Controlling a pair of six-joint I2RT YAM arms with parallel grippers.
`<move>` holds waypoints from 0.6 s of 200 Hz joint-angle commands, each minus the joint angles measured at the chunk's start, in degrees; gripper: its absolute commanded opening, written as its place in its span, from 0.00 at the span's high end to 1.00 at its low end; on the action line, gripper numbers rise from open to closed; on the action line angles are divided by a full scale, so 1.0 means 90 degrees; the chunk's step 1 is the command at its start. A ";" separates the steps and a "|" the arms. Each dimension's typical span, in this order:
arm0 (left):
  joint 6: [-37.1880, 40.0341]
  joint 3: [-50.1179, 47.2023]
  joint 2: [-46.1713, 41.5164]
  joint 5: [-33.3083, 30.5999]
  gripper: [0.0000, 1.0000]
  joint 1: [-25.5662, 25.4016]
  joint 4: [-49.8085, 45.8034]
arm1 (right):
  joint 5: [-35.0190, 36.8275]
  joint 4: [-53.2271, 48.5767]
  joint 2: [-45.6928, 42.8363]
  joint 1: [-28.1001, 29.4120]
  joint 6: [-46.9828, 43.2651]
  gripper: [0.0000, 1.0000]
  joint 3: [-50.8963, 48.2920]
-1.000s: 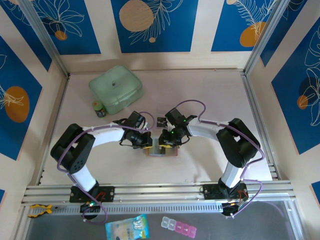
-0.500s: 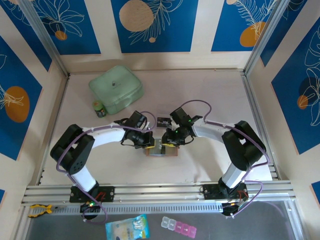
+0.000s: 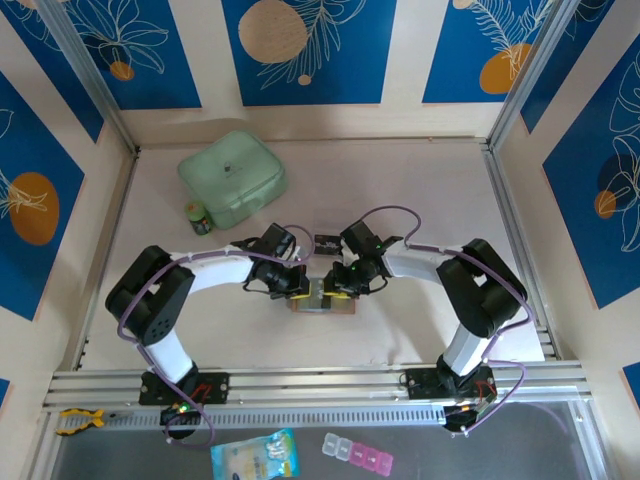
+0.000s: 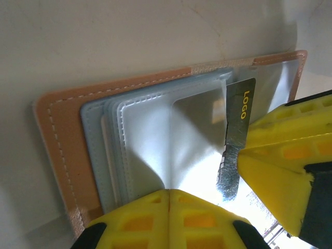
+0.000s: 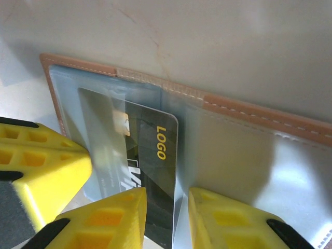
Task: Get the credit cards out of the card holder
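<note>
Near the middle of the surface [image 3: 420, 330], both arms meet over the open card holder [image 3: 325, 305].
It lies flat, with its tan-pink cover down and its see-through pockets up. The left fingers [image 4: 135, 220] come in from 9 o'clock. They are closed tight together, and their tips rest on the pockets. The right fingers [image 5: 228, 223] come in from 3 o'clock. They are a little apart, and the edge of a dark credit card [image 5: 155, 166] with a yellow "LOGO" word lies in the gap. Part of that card is under clear plastic. A mint-green case [image 3: 232, 178] sits well apart at 11 o'clock, with a little jar [image 3: 198, 217] just beside it.
</note>
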 commanded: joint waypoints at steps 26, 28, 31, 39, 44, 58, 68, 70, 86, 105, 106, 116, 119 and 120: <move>0.0108 0.0036 0.0087 -0.0201 1.00 -0.0030 -0.0322 | -0.0395 0.0349 0.0085 -0.0041 -0.0045 0.72 -0.0151; 0.0108 0.0031 0.0084 -0.0203 1.00 -0.0029 -0.0320 | -0.0409 0.0363 0.0078 -0.0038 -0.0046 0.72 -0.0151; 0.0104 0.0035 0.0085 -0.0203 1.00 -0.0029 -0.0322 | -0.0426 0.0383 0.0084 -0.0039 -0.0038 0.73 -0.0155; 0.0108 0.0041 0.0082 -0.0209 1.00 -0.0031 -0.0322 | -0.0468 0.0429 0.0083 -0.0034 -0.0022 0.73 -0.0163; 0.0108 0.0044 0.0084 -0.0202 1.00 -0.0029 -0.0319 | -0.0484 0.0453 0.0085 -0.0038 -0.0009 0.73 -0.0171; 0.0108 0.0045 0.0071 -0.0208 1.00 -0.0031 -0.0332 | -0.0539 0.0526 0.0056 -0.0046 0.0021 0.74 -0.0182; 0.0108 0.0043 0.0071 -0.0202 1.00 -0.0029 -0.0331 | -0.0572 0.0586 0.0035 -0.0048 0.0041 0.75 -0.0206; 0.0108 0.0038 0.0073 -0.0208 1.00 -0.0031 -0.0332 | -0.0578 0.0593 0.0036 -0.0050 0.0048 0.75 -0.0206; 0.0103 0.0045 0.0068 -0.0218 1.00 -0.0031 -0.0339 | -0.0611 0.0650 0.0018 -0.0049 0.0067 0.77 -0.0216; 0.0108 0.0045 0.0064 -0.0202 1.00 -0.0031 -0.0332 | -0.0598 0.0651 -0.0009 -0.0053 0.0066 0.80 -0.0216; 0.0108 0.0050 0.0067 -0.0201 1.00 -0.0030 -0.0337 | -0.0595 0.0646 -0.0006 -0.0052 0.0063 0.80 -0.0216; 0.0108 0.0055 0.0073 -0.0202 1.00 -0.0032 -0.0342 | -0.0577 0.0631 -0.0027 -0.0060 0.0061 0.82 -0.0216; 0.0106 0.0058 0.0072 -0.0201 1.00 -0.0029 -0.0341 | -0.0562 0.0624 -0.0039 -0.0060 0.0061 0.82 -0.0216; 0.0107 0.0056 0.0071 -0.0200 1.00 -0.0029 -0.0341 | -0.0558 0.0622 -0.0040 -0.0060 0.0056 0.82 -0.0216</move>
